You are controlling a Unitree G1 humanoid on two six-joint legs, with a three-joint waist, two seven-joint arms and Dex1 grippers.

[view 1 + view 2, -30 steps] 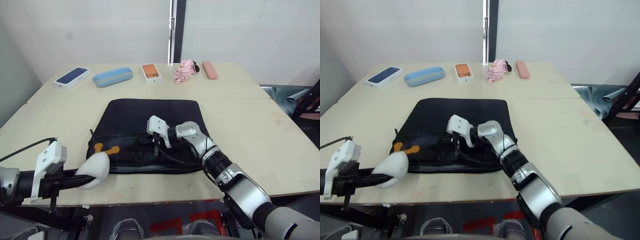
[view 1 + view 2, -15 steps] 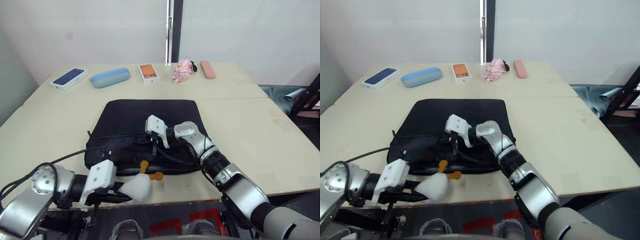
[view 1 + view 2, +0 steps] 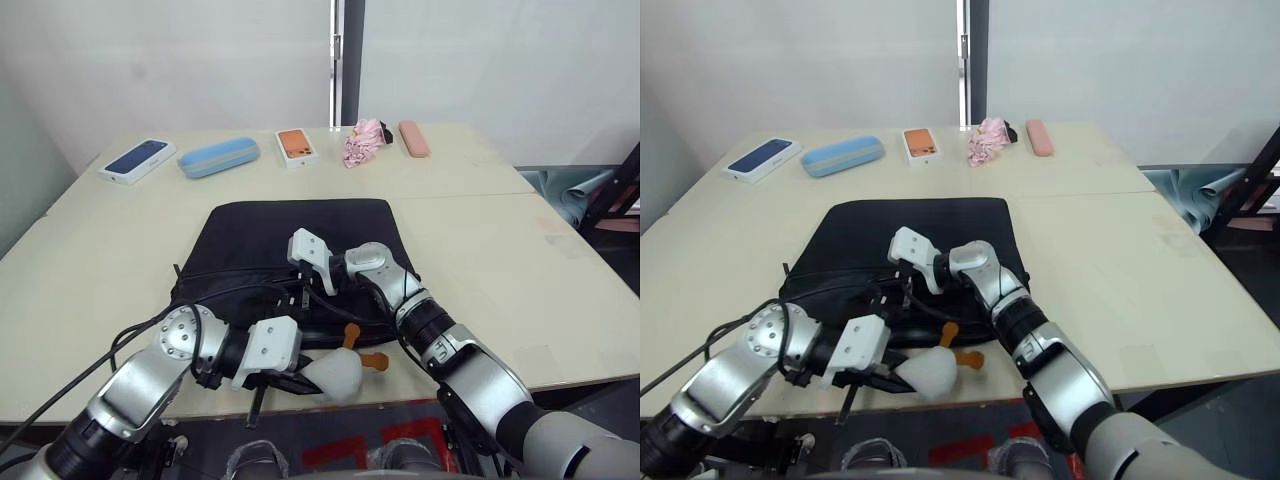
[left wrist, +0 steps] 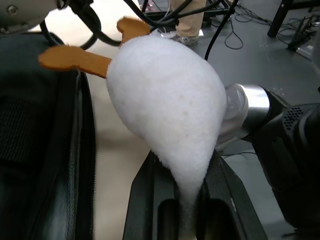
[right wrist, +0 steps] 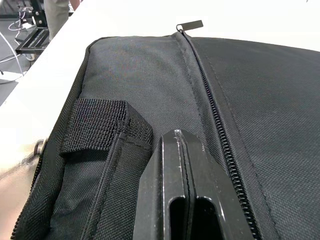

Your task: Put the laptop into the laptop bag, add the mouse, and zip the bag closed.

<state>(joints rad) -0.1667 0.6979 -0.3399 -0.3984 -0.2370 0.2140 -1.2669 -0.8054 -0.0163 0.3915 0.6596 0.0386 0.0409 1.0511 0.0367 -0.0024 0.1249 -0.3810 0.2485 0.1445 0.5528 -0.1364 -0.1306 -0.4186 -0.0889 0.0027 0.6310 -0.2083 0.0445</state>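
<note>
The black laptop bag [image 3: 300, 225] lies flat in the middle of the table, its zip [image 5: 215, 115] running along the near side. My right gripper [image 3: 298, 292] is shut, with its tips [image 5: 177, 137] pressed on the bag's fabric beside the zip and a handle strap [image 5: 95, 125]. My left gripper [image 3: 300, 380] is shut on a white plush charm [image 3: 335, 378] with orange bits, held at the bag's front edge to the right of centre. In the left wrist view the plush [image 4: 170, 100] narrows between the fingers [image 4: 150, 200]. The laptop and the mouse are hidden.
Along the far side of the table lie a blue phone box [image 3: 137, 158], a blue glasses case [image 3: 218, 156], an orange phone box [image 3: 298, 146], a pink cloth [image 3: 365, 142] and a pink case [image 3: 414, 138]. The table's front edge is just below the plush.
My left gripper has carried the plush charm rightward along the bag's front edge, from the left front corner to right of centre. The right gripper has stayed on the bag.
</note>
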